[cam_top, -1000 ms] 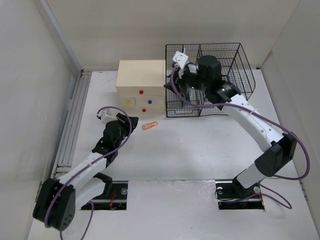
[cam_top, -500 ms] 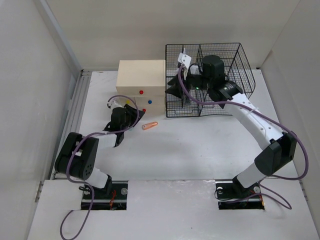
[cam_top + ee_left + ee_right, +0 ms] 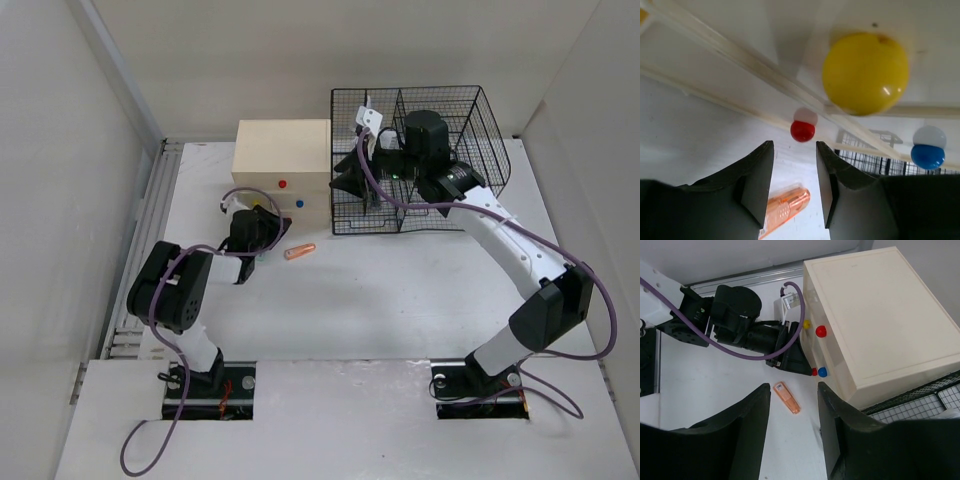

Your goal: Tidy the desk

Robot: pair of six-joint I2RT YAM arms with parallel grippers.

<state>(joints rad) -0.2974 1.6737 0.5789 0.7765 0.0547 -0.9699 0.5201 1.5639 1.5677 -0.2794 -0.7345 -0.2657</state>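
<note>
Left gripper (image 3: 794,150) is down low over the desk (image 3: 400,290), near its far left corner. It is nosed right up to the front of the beige drawer box (image 3: 282,160), fingers spread with nothing between them. The yellow knob (image 3: 865,73) looms just above it, with the red knob (image 3: 803,131) and blue knob (image 3: 927,156) beyond.

An orange pen-like item (image 3: 299,251) lies on the desk just right of that gripper. In the left wrist view one finger cuts off its end.

Right gripper (image 3: 793,387) hangs high above the desk's far edge, over the wire basket (image 3: 470,130), jaws parted and empty. From the top view its fingers are hard to pick out against the black mesh. The left gripper covers part of the drawer fronts.
</note>
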